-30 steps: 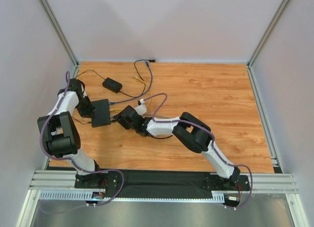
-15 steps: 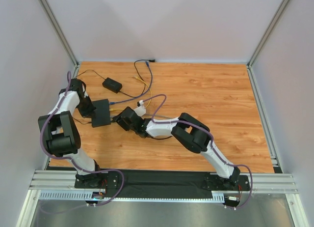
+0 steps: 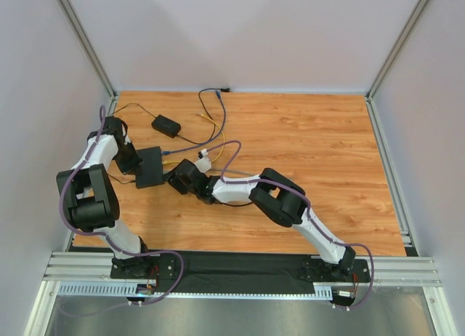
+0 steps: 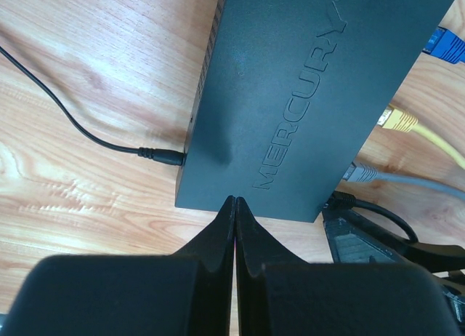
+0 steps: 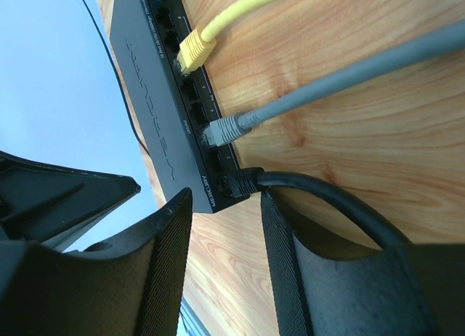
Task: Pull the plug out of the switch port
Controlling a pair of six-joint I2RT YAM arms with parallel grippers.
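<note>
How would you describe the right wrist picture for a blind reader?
The right gripper, fingers open, straddles a black plug seated in the end port of the switch. A gray plug and a yellow plug sit in ports farther along.

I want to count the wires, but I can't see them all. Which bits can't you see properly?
Top view: the flat matte-black rectangular switch is too small to count from, and the right end effector covers some plugs.
Left wrist view: the blue plastic plug is cut off by the right edge.
Right wrist view: the black moulded plug shows no latch.
</note>
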